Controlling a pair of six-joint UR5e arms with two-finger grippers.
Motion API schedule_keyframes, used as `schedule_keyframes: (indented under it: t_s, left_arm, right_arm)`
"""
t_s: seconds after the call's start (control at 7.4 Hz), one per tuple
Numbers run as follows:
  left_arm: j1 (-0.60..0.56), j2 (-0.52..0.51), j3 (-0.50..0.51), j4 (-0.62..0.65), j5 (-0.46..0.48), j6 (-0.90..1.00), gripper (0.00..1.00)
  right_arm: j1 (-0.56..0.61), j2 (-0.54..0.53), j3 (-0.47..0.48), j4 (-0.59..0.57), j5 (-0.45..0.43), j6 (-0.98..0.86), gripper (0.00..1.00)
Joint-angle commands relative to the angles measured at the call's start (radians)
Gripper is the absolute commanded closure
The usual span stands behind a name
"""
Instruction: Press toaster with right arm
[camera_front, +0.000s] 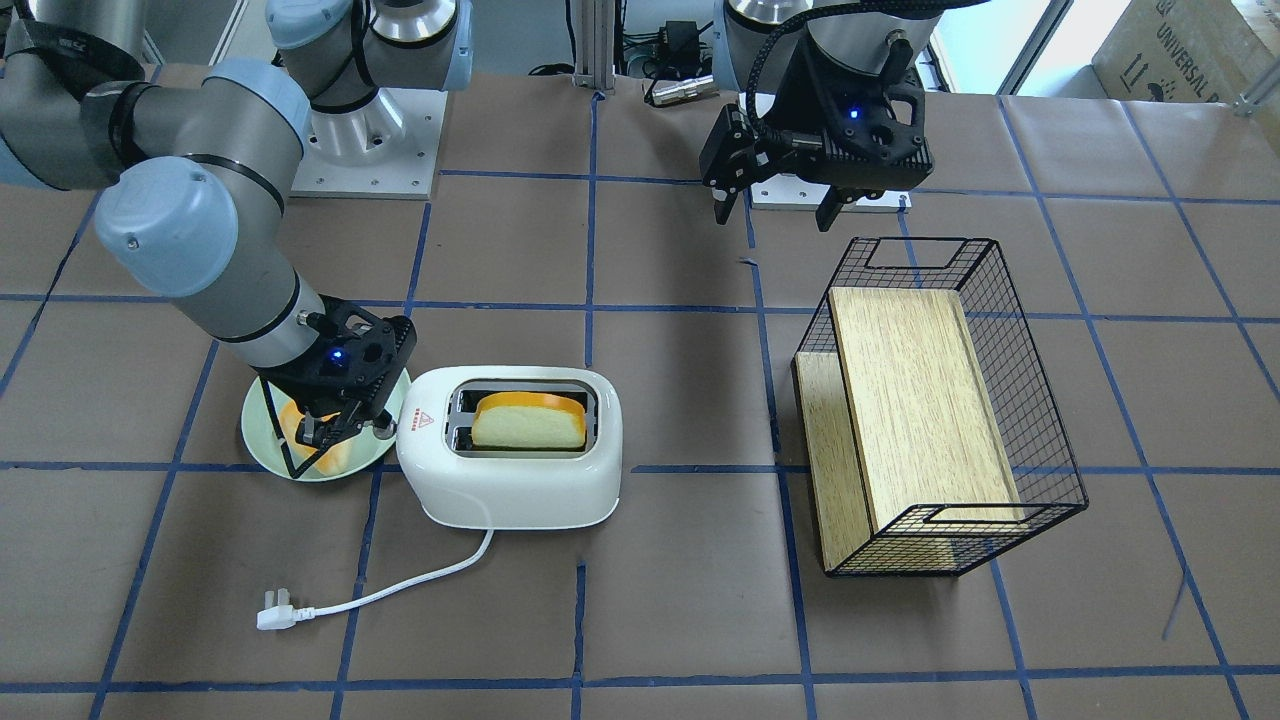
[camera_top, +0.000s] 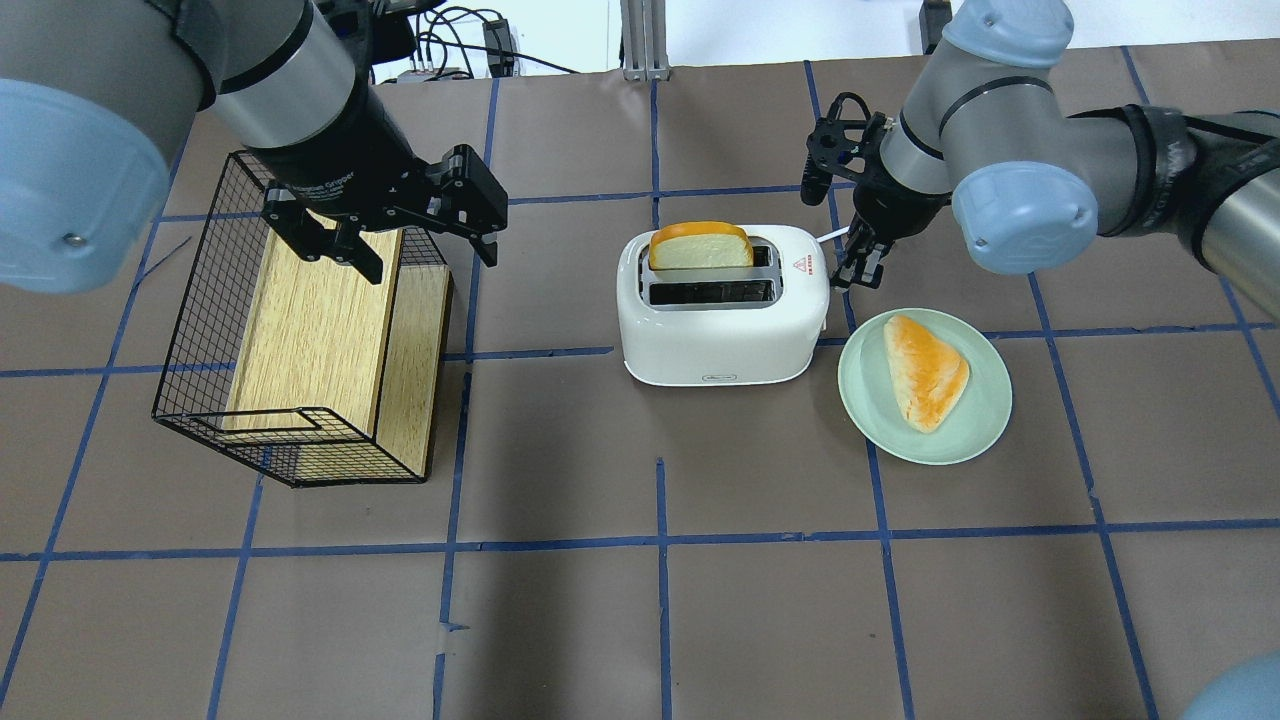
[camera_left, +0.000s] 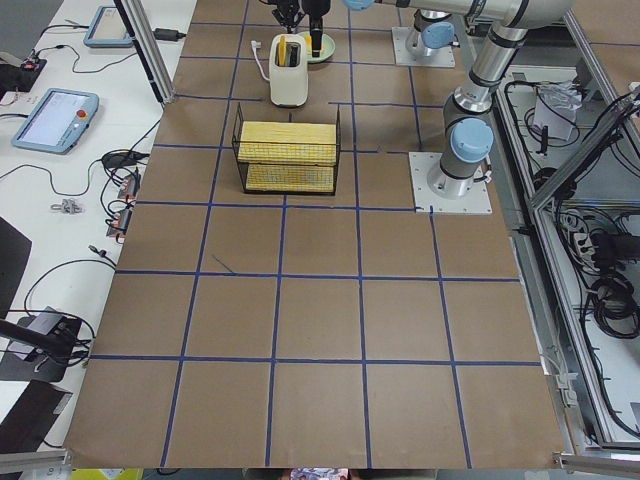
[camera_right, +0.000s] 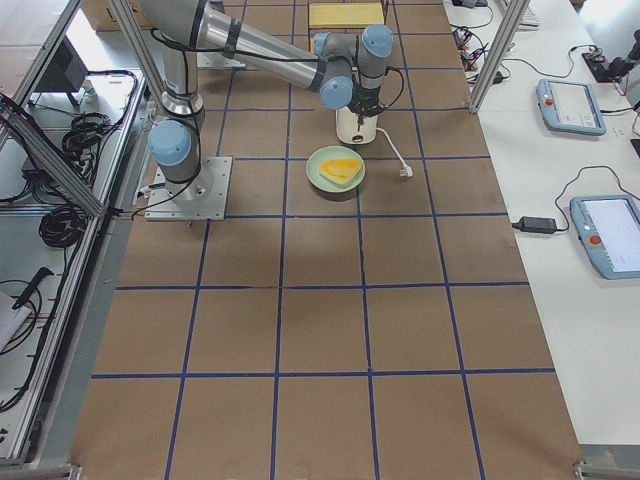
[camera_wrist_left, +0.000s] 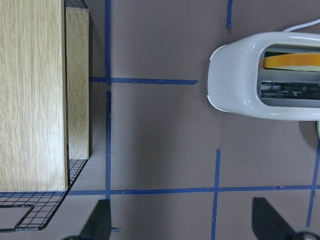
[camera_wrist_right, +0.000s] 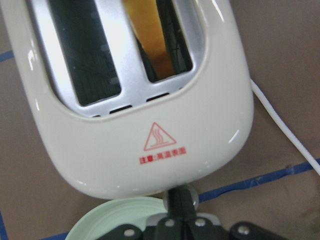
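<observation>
The right arm (camera_top: 1010, 190) is bent at the elbow and reaches down low. Its right gripper (camera_top: 860, 268) points down, with its two fingers pressed close together. The left arm (camera_top: 290, 70) is held up higher. Its left gripper (camera_top: 425, 258) points down, fingers spread wide.
</observation>
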Motion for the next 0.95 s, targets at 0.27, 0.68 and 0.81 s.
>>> schedule_keyframes:
  t_s: [0.27,0.68,0.81]
  left_arm:
    - [0.001,0.000,0.000,0.000,0.000,0.000,0.00]
    - [0.000,0.000,0.000,0.000,0.000,0.000,0.00]
    - [0.001,0.000,0.000,0.000,-0.002,0.000,0.00]
  right_arm:
    - [-0.003,0.063,0.000,-0.035,0.003,-0.051,0.95]
    - [-0.005,0.066,0.003,-0.037,0.003,-0.052,0.95]
    - [-0.005,0.067,0.005,-0.037,0.003,-0.052,0.95]
